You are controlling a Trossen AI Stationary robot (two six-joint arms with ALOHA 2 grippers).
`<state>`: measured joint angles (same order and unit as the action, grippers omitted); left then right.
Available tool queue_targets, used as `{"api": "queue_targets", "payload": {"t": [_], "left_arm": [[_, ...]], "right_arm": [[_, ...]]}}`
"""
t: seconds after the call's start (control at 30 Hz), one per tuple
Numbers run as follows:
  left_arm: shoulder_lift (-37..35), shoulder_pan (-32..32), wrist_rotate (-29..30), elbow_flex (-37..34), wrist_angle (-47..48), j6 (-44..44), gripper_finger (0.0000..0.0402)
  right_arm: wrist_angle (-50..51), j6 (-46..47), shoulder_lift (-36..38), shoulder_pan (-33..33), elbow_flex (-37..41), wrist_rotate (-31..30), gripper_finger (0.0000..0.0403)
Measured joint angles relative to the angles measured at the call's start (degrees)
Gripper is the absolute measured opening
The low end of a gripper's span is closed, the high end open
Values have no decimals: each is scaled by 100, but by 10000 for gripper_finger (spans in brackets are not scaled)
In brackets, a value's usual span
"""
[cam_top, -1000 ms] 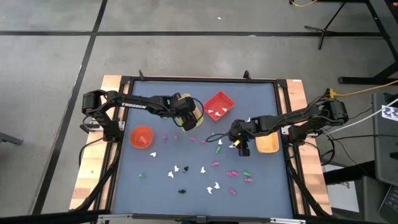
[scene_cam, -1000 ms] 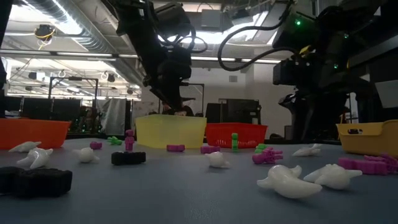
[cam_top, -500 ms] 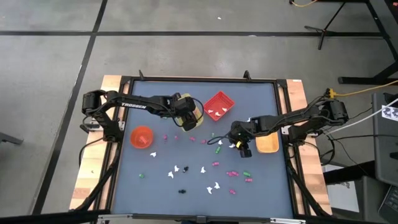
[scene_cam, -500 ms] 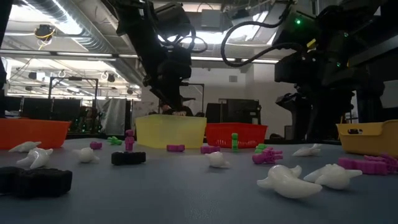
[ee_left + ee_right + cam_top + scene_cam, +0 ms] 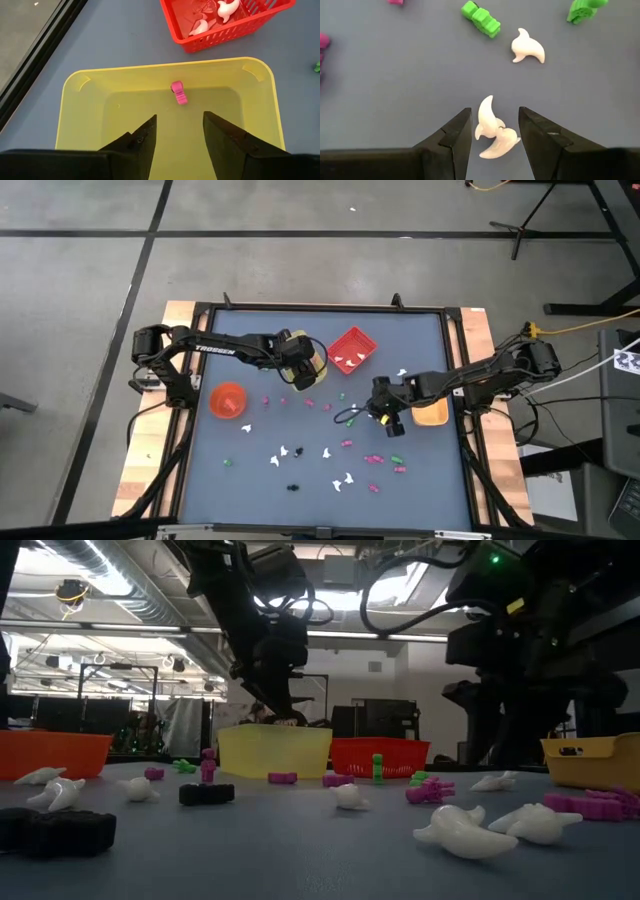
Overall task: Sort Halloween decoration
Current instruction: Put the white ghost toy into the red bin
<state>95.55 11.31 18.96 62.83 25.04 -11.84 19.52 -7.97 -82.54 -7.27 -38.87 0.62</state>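
Note:
My left gripper (image 5: 180,122) is open above the yellow bin (image 5: 80,100), where one pink trinket (image 5: 178,93) lies on the floor; in the high view this gripper (image 5: 300,370) is at the table's middle left. My right gripper (image 5: 495,117) is open, low over the table right of centre (image 5: 380,402). Its fingers stand on either side of two white trinkets (image 5: 490,125) that lie together on the table. Another white trinket (image 5: 528,50) and green ones (image 5: 481,19) lie just beyond. More white, pink, green and black trinkets (image 5: 345,480) are scattered toward the near edge. My right gripper's fingers point down beside the two white trinkets. The tip of one trinket (image 5: 512,137) reaches the inner side of one finger (image 5: 530,135); whether they touch I cannot tell. Both trinkets lie on the table.
The red bin (image 5: 351,350) with white trinkets (image 5: 227,7) stands just to the right of the yellow bin. An orange bowl (image 5: 228,399) is at the left and an orange tray (image 5: 432,414) at the right, beside my right arm. A loose cable (image 5: 345,416) hangs by my right gripper.
My right arm has shifted a little toward the table's near edge; its gripper stays open over the white trinkets.

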Motion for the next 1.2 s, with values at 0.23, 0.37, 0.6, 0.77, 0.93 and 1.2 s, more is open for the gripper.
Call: {"api": "queue_targets", "payload": {"t": [0.23,0.37,0.6,0.77,0.93,1.2], "left_arm": [[0,0,0,0,0,0,145],[0,0,0,0,0,-2,145],[0,0,0,0,0,0,145],[0,0,0,-2,0,-2,145],[0,0,0,-2,-2,-2,145],[0,-7,-8,-4,-6,-2,145]], "right_arm": [[8,8,-2,2,30,43,161],[-47,3,-7,2,178,44,161],[-477,-29,-13,2,306,35,161],[-499,-126,-30,2,306,24,161],[-600,-126,-302,2,308,25,161],[-666,-121,-468,2,284,4,161]]}}
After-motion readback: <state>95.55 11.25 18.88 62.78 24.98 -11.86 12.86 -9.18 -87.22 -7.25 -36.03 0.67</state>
